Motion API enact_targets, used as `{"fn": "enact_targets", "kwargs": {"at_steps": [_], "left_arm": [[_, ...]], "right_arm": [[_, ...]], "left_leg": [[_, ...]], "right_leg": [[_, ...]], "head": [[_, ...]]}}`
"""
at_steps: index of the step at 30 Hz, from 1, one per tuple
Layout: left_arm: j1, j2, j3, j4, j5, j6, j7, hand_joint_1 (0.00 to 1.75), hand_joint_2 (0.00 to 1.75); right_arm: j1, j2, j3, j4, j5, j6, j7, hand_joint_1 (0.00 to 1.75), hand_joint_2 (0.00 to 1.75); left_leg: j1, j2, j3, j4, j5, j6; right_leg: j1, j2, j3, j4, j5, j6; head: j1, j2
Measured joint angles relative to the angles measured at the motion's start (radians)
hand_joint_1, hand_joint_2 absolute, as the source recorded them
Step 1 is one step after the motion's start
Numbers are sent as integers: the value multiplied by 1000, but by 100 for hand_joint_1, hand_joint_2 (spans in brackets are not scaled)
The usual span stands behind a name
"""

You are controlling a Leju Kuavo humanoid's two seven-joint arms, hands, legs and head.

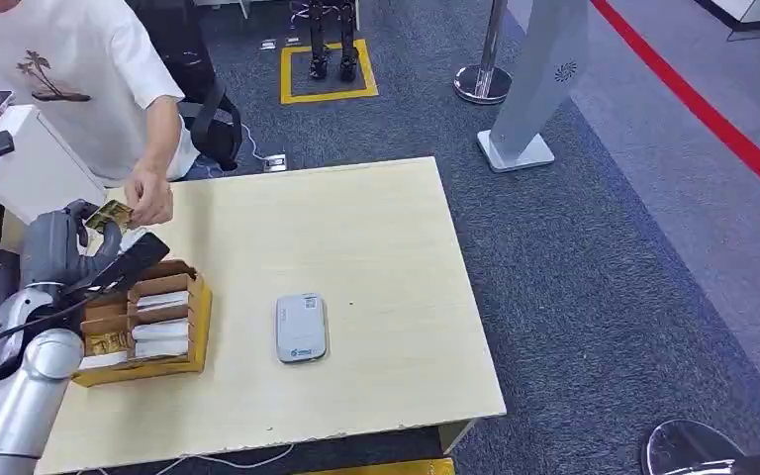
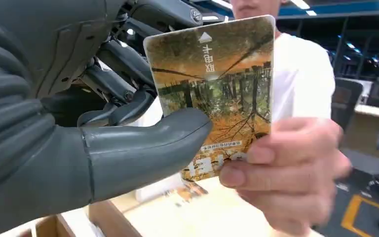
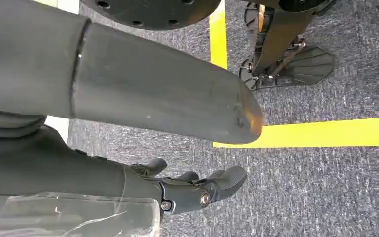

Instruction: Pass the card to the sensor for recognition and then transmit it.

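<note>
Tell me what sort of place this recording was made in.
Probably an indoor robot lab or demo hall, not a real reception desk: grey carpet with a yellow floor-marking square and a red line, a stanchion post, and a plain wooden table holding a card reader.

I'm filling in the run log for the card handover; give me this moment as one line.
stage: handover | left hand: pinches card | person's hand: also grips card | right hand: empty, hanging over floor | sensor: on table, untouched
</note>
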Motion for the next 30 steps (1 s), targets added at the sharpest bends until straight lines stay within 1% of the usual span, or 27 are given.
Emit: {"fn": "enact_targets", "kwargs": {"at_steps": [6, 10, 15, 16, 17, 18, 19, 30], "left_arm": [[46, 34, 58, -38, 26, 3, -11, 175, 175], [75, 44, 80, -58, 27, 6, -13, 175, 175], [99, 45, 95, -83, 21, 6, -16, 175, 175], [104, 45, 97, -87, 21, 6, -17, 33, 175], [108, 45, 100, -91, 21, 6, -20, 0, 175], [113, 45, 101, -96, 21, 7, -22, 0, 175], [117, 44, 104, -101, 21, 10, -24, 0, 0], [135, 39, 118, -125, 39, 14, -34, 0, 0]], "right_arm": [[8, 0, 0, 0, -3, 0, -4, 0, 0], [11, 0, 0, 0, -3, 0, -5, 0, 0], [13, 0, 0, 0, -3, 0, -6, 0, 0], [14, 0, 0, 0, -3, -1, -6, 0, 0], [14, 0, 0, 0, -3, -2, -5, 0, 0], [15, 0, 0, 0, -2, -2, -5, 0, 0], [15, 0, 0, 0, 0, -2, -3, 0, 0], [16, 0, 0, 0, 0, -11, -2, 0, 0]], "left_leg": [[0, 0, 0, 0, 0, 0], [0, 0, 0, 0, 0, 0], [0, 1, 0, 0, 0, 0], [0, 1, 0, 0, 0, 0], [0, 1, 0, 0, 0, 0], [0, 1, 0, 0, 0, 0], [0, 0, 0, 0, 0, 0], [0, 0, 0, 0, 0, 0]], "right_leg": [[0, 0, 0, 0, 0, 0], [0, 0, 0, 0, -1, 0], [0, 0, 0, 0, 0, 0], [0, 0, 0, 0, 0, 0], [0, 0, 0, 0, 0, 0], [0, 0, 0, 0, 0, 0], [0, 0, 0, 0, 0, 0], [0, 0, 0, 0, 0, 0]], "head": [[0, 0], [0, 0], [0, 0], [0, 0], [0, 0], [0, 0], [0, 0], [0, 0]]}}
